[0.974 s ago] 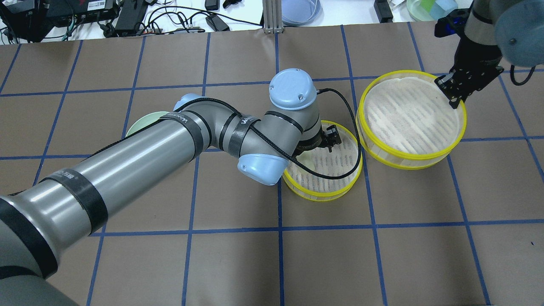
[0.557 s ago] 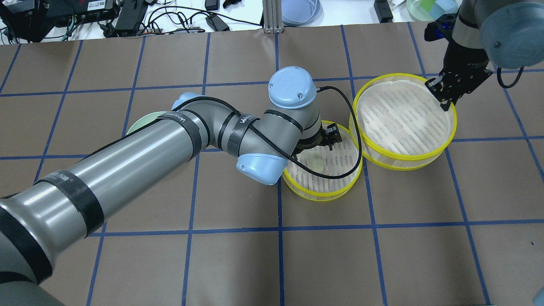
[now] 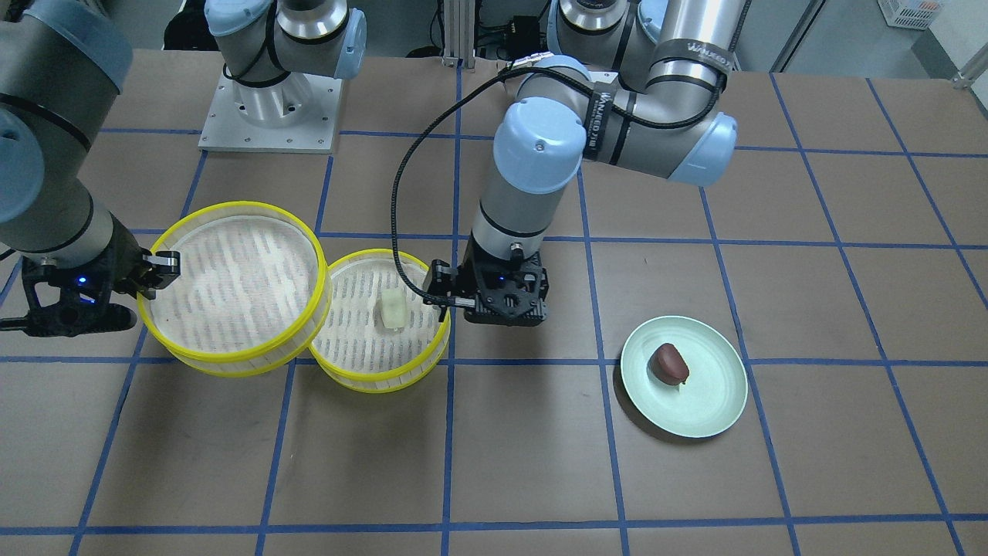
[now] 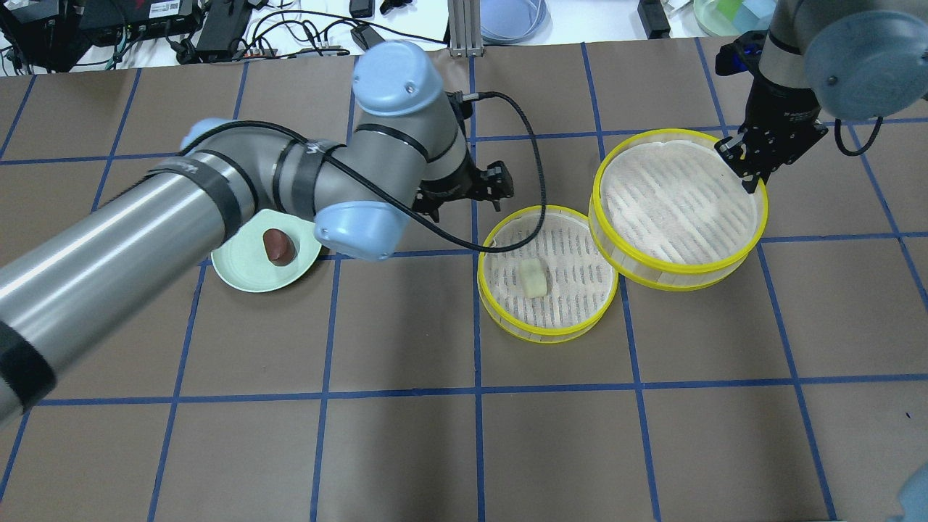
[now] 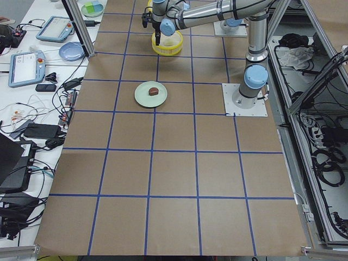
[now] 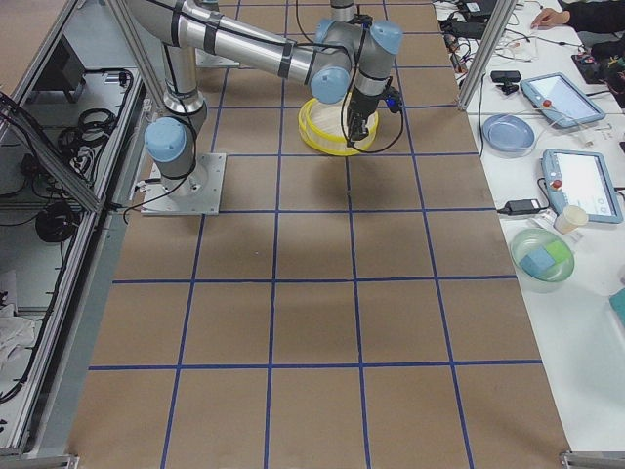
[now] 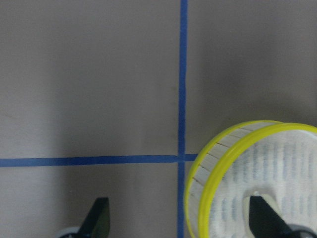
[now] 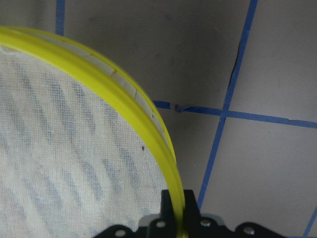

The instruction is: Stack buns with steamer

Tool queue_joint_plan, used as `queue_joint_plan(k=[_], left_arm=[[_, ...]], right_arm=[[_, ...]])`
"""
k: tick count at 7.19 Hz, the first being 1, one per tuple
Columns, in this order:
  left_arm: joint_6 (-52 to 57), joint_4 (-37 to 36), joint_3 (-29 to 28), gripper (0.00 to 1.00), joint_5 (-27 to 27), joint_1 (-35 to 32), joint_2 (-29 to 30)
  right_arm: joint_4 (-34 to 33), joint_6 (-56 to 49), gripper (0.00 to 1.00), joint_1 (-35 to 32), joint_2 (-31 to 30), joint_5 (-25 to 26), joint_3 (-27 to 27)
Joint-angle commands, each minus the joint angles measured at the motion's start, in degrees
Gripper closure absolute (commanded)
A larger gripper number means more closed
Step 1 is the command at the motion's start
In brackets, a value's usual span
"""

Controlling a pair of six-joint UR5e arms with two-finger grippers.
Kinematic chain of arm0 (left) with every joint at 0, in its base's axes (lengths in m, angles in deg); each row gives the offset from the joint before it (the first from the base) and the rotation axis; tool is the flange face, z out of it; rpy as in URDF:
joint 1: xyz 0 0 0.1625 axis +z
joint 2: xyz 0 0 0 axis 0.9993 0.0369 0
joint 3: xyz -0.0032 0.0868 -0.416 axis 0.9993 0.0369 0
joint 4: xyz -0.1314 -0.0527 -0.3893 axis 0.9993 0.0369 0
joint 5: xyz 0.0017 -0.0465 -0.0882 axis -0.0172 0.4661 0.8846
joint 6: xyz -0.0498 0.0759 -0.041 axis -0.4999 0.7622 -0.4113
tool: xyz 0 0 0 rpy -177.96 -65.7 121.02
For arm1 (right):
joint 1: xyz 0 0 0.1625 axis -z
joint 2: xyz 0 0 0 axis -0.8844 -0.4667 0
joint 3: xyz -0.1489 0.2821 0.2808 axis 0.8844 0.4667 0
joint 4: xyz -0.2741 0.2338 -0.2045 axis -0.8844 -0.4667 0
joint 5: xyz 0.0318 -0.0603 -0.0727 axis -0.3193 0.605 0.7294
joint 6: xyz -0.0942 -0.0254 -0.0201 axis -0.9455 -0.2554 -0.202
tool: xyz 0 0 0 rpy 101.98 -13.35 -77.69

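Larger steamer [image 4: 674, 270] overlapping smaller steamer [image 4: 549, 337].
Right jaws are pinching its rim; left jaws are hanging spread nearby; cream bun [image 4: 532, 278] is lying in the smaller steamer, brown bun [image 4: 278, 245] on the green plate [image 4: 250, 279].

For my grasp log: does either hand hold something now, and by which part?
The right hand pinches the larger round yellow-rimmed steamer tray by its rim. The left hand is open and holds nothing.
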Motion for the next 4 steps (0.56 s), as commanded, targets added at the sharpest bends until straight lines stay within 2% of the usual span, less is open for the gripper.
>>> queue_joint_plan(k=[1, 2, 4], left_arm=[[11.50, 5.47, 0.60, 0.00, -0.01, 9.15, -2.54], [17.55, 7.05, 0.86, 0.00, -0.10, 13.37, -2.72], [28.46, 8.56, 1.04, 0.00, -0.18, 20.93, -1.33]], right_arm=[[-0.18, 7.26, 1.00, -5.59, 1.46, -3.05, -0.69], [-0.61, 11.12, 1.00, -7.71, 1.90, -5.77, -1.65], [-8.66, 12.74, 1.00, -11.31, 1.82, -5.80, -6.20]])
